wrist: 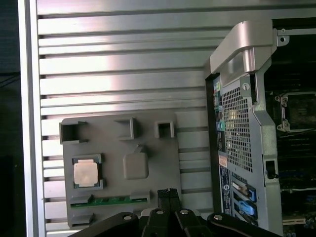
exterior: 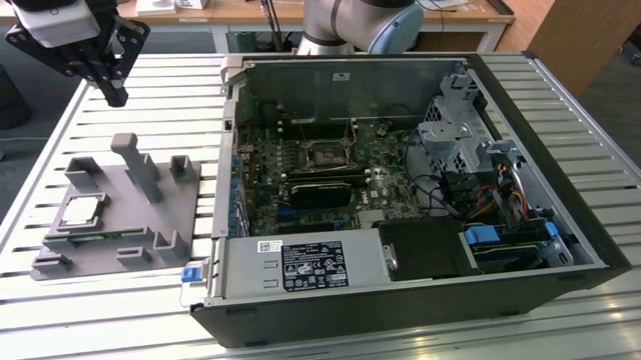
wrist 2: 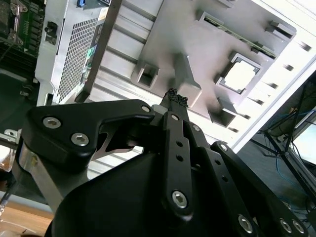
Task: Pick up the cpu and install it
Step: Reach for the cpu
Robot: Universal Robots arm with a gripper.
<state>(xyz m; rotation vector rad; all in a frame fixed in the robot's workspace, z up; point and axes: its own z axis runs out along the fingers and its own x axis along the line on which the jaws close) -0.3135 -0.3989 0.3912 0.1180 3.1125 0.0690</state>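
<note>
One small silvery square cpu (exterior: 82, 211) lies in flat grey plastic tray (exterior: 125, 225), exterior view's left. Black gripper (exterior: 114, 96) hangs above tray's far end, fingers (wrist 2: 171, 96) pressed together, empty. Best: open wide, drop straight, pinch edges softly.

In the exterior view the gripper (exterior: 114, 96) was cut off above by the picture's edge, and so was the arm (exterior: 350, 22) behind the computer case (exterior: 401, 315). The memory stick (exterior: 100, 237) sat low in a slot of the grey holder (exterior: 125, 219), too small to make out in detail. In the second wrist view the gripper's black body hid much of the worktop (wrist 2: 126, 44), and the cpu (wrist 2: 240, 76) was washed out, perhaps by glare. In the first wrist view the case ran off the picture's edge.
</note>
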